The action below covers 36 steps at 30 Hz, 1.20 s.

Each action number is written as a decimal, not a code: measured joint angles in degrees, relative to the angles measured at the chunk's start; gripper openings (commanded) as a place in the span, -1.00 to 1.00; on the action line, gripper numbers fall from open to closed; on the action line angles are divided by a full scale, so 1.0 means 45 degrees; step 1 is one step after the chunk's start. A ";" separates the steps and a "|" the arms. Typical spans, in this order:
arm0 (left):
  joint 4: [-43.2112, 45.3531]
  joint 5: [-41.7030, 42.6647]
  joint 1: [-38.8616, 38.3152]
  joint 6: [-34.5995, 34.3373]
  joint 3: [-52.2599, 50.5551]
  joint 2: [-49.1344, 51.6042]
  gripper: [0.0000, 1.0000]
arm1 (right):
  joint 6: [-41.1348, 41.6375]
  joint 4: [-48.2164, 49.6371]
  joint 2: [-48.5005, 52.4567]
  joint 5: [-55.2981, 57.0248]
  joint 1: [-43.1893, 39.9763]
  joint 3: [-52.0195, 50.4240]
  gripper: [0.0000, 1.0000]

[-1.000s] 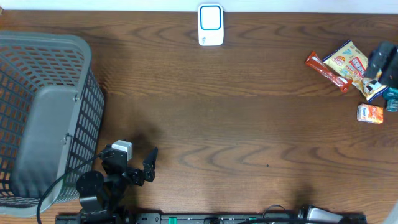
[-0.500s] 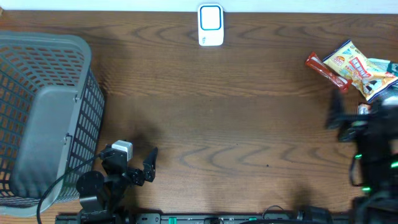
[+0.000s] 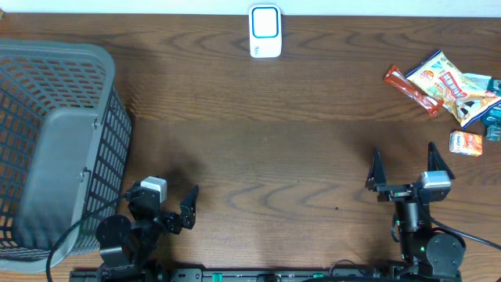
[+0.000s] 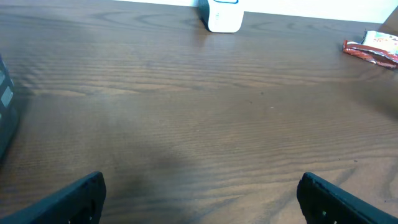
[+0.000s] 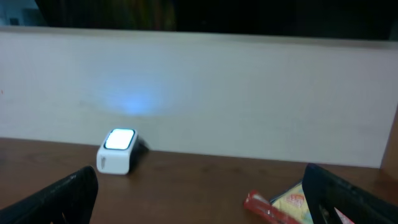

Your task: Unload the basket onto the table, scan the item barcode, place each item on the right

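At lower right of frame, my right pincer (image 3: 405,167) gaped apart, empty. Left pincer (image 3: 163,202), lower left, likewise apart. Scanner (image 3: 265,32) top centre; snacks (image 3: 442,81) upper right.

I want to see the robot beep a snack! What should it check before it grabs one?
1. The right gripper is open and empty: ok.
2. The left gripper is open and empty: ok.
3. The scanner is lit up: ok.
4. Among the snacks, the small orange box lies nearest the right gripper: ok.
5. The table between snacks and scanner is bare: ok.
6. The barcode on the box faces up: cannot tell.
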 measured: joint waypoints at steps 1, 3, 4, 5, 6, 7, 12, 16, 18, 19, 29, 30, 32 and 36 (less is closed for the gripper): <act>-0.0005 0.0000 0.0000 0.0000 0.0000 0.0000 0.96 | 0.0034 -0.0049 -0.0185 0.0087 0.0000 -0.0248 0.98; 0.0000 -0.0005 0.0000 0.0000 0.0000 0.0000 0.96 | 0.0073 -0.0170 -0.0612 0.0151 0.0000 -0.0704 0.99; -0.0005 0.0000 0.0000 0.0000 0.0000 0.0000 0.96 | 0.0117 -0.0194 -0.0884 0.0165 0.0000 -0.0986 0.98; 0.0000 0.0000 0.0000 0.0000 0.0000 0.0000 0.96 | 0.0165 -0.0180 -0.1073 0.0180 0.0005 -0.1253 0.99; 0.0000 0.0000 0.0000 0.0000 0.0000 0.0000 0.96 | 0.0223 -0.0180 -0.1156 0.0194 0.0010 -0.1472 0.99; 0.0000 0.0000 0.0000 0.0000 0.0000 0.0000 0.96 | 0.0233 -0.0185 -0.1175 0.0204 0.0024 -0.1608 0.99; 0.0000 0.0000 0.0000 0.0000 0.0000 0.0000 0.96 | 0.0311 -0.1851 -0.1214 0.0928 0.0228 -0.1855 0.99; 0.0005 -0.0005 0.0000 0.0000 0.0000 0.0000 0.96 | 0.0325 -0.2458 -0.1185 0.1316 0.0393 -0.1865 0.98; 0.0000 0.0000 0.0000 0.0000 0.0000 0.0000 0.96 | 0.0325 -0.2458 -0.1185 0.1457 0.0393 -0.1865 0.98; 0.0000 0.0000 0.0000 0.0000 0.0000 0.0000 0.96 | 0.0325 -0.2467 -0.1185 0.1486 0.0393 -0.1865 0.98; 0.0000 0.0000 0.0000 0.0000 0.0000 0.0000 0.96 | 0.0325 -0.2467 -0.1185 0.1574 0.0393 -0.1865 0.99; 0.0000 0.0000 0.0000 0.0000 0.0000 0.0000 0.96 | 0.0321 -0.2467 -0.1185 0.1574 0.0393 -0.1865 0.99; 0.0000 0.0000 0.0000 0.0000 0.0000 0.0000 0.96 | 0.0325 -0.2467 -0.1185 0.1574 0.0393 -0.1865 0.98; -0.0005 -0.0005 0.0000 0.0000 0.0000 0.0000 0.96 | 0.0325 -0.2467 -0.1185 0.1579 0.0393 -0.1865 0.99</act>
